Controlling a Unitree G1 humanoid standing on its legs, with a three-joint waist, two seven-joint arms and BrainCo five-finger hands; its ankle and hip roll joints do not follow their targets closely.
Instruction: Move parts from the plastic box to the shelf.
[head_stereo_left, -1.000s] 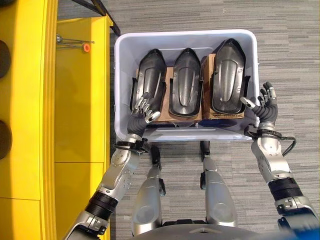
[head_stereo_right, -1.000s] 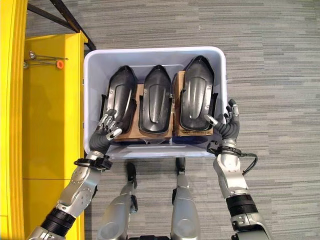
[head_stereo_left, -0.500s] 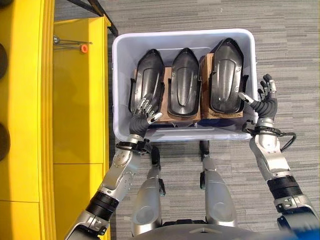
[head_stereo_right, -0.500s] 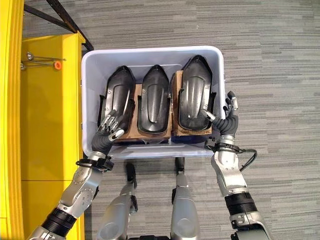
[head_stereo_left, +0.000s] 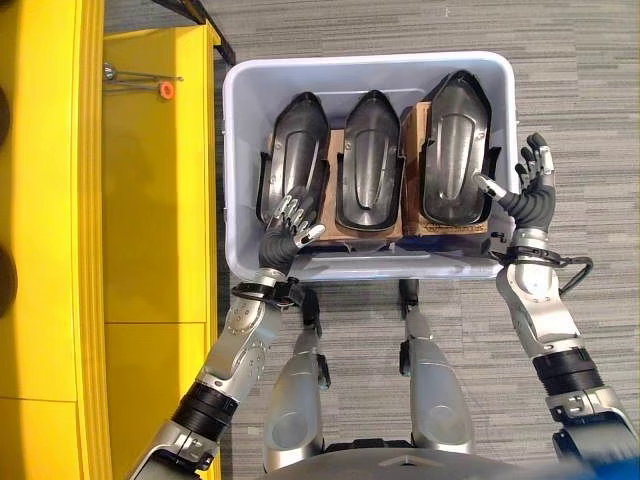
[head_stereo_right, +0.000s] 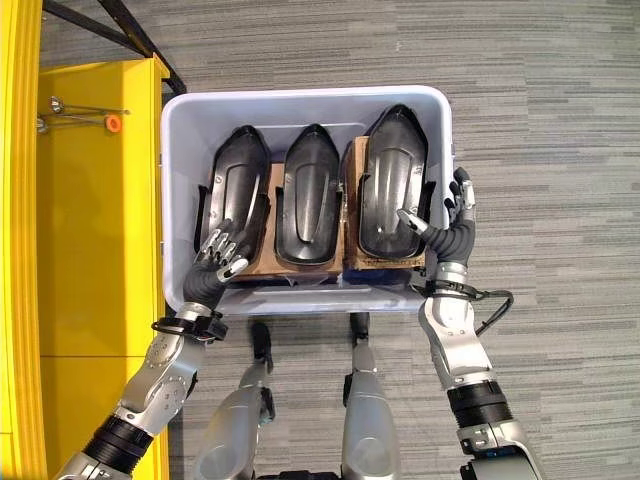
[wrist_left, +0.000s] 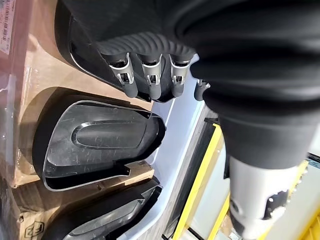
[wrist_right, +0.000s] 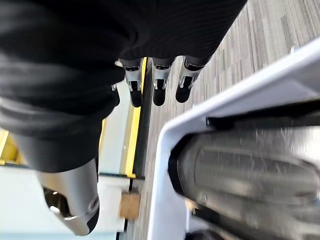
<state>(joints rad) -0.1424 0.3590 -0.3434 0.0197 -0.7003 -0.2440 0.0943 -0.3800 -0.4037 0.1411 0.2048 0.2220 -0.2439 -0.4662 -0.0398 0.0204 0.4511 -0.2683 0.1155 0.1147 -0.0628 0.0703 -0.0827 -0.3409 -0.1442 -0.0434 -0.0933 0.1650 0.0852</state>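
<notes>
Three black parts (head_stereo_left: 370, 165) sit side by side in the plastic box (head_stereo_left: 240, 150), none lifted. Your left hand (head_stereo_left: 287, 222) hovers open above the nearest part (head_stereo_left: 295, 160); your right hand (head_stereo_left: 528, 195) spreads released outside the box wall, thumb over the rim. Closing now risks pinching the wall, not a part.

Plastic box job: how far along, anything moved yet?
Nothing looks moved: three black moulded plastic parts sit side by side on brown cardboard in the pale grey plastic box. In hand: the left hand hovers with open fingers above the left part; the right hand is open at the box's right rim, thumb reaching over the right part. Left: lifting every part to the yellow shelf.
</notes>
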